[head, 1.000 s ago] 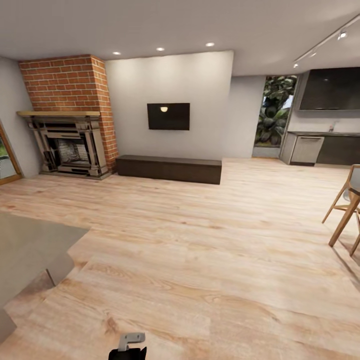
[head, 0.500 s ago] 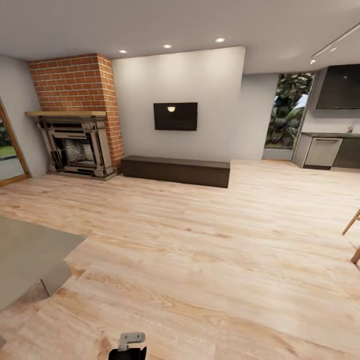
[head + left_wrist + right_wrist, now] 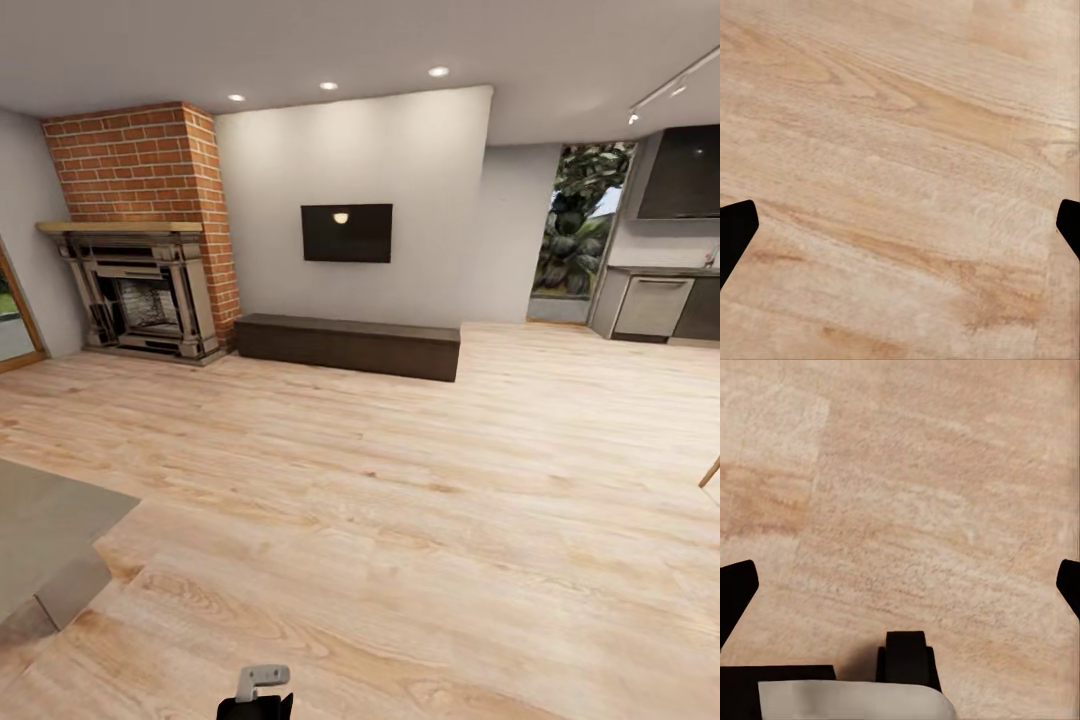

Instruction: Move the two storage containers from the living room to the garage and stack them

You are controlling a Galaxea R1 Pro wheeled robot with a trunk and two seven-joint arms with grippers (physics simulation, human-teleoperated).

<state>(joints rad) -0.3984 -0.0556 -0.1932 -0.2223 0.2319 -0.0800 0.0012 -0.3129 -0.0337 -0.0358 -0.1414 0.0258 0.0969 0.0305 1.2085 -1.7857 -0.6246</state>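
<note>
I am in the living room, over its light wood-plank flooring [image 3: 400, 500]. The two storage containers and the garage are out of view. In the left wrist view my left gripper [image 3: 900, 232] is open, its dark fingertips [image 3: 735, 229] far apart over bare planks with nothing between them. My right gripper [image 3: 900, 592] is open too, hanging over the same wood with its fingertips [image 3: 736, 585] at the picture's edges.
A grey low table [image 3: 40, 530] juts in at the near left. Along the far wall stand a brick fireplace [image 3: 140, 290], a long dark cabinet [image 3: 345, 345] and a wall TV [image 3: 346, 232]. Kitchen units [image 3: 655, 305] are far right, and a wooden chair leg [image 3: 712, 472] touches the right edge.
The whole picture has shifted with the camera: the wooden chair has slid almost off the right edge, and the grey table sits lower at the left. The room's things have not moved.
</note>
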